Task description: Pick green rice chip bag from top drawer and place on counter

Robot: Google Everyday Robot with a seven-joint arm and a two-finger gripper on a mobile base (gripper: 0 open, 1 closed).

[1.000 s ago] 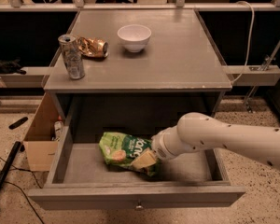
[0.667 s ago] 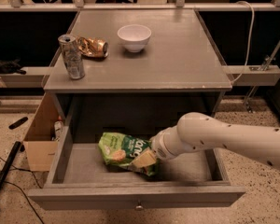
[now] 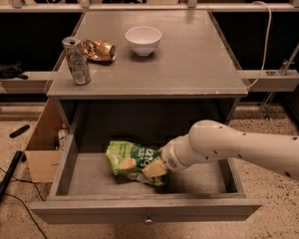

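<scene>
Now our gripper (image 3: 157, 169) meets the chip bag (image 3: 132, 159).
Likely light, crinkly, slippery; we pinch the edge nearest it; grip we cannot tell.

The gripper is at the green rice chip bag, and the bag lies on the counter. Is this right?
Not quite. The gripper is at the green rice chip bag, but the bag lies in the open top drawer, not on the counter. The camera view shows it.

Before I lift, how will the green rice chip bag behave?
Likely floppy: the green rice chip bag looks crumpled, so it may sag. Its glossy film could slip. The gripper sits at its right end in the top drawer.
</scene>
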